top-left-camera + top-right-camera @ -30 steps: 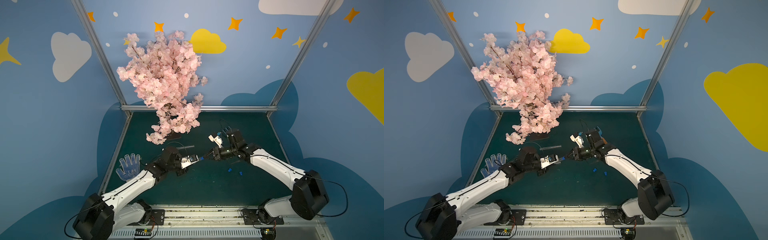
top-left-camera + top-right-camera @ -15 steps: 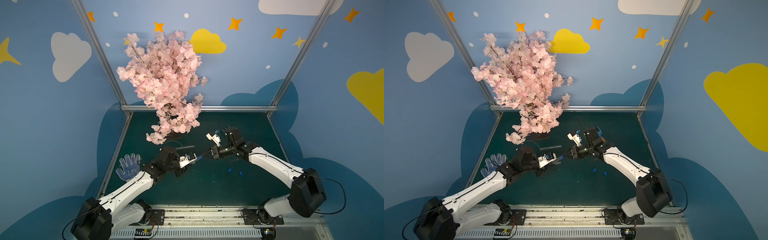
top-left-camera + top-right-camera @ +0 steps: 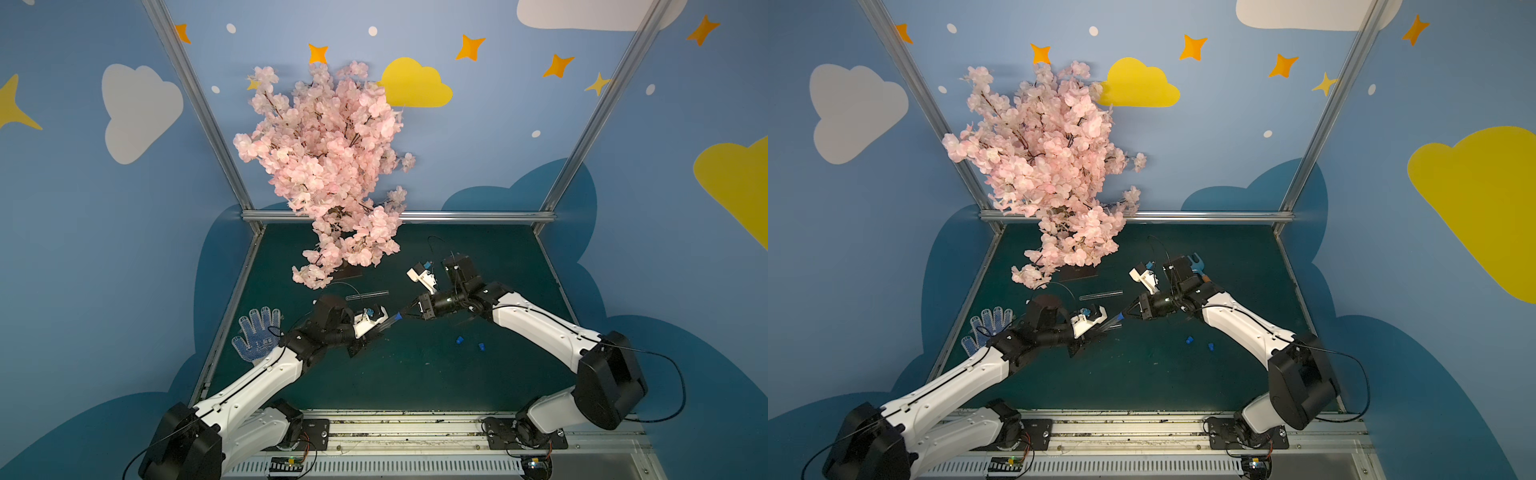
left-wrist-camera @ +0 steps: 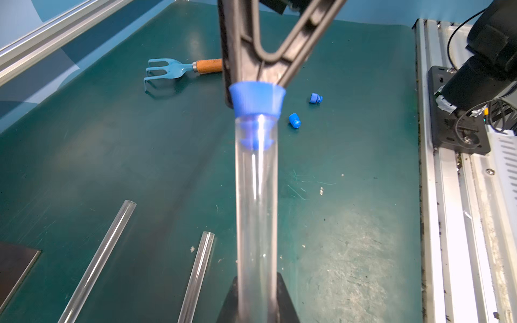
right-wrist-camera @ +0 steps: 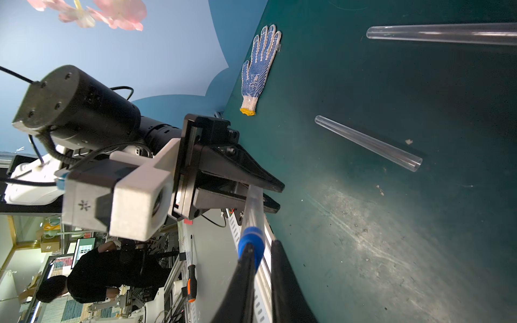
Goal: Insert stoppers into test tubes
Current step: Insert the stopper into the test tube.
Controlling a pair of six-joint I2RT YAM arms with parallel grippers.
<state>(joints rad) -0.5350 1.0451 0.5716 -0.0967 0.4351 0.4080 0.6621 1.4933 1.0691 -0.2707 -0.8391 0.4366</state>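
My arms wear white shells (image 3: 257, 374) with black joints (image 3: 611, 382); thin black cables (image 3: 683, 390) loop beside those joints; my fingers (image 5: 242, 274) are black and tapered.

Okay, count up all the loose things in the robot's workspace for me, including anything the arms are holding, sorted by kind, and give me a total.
Test tubes: 3
Blue stoppers: 3
Garden fork: 1
Dotted work glove: 1
Pink blossom tree: 1
Total: 9
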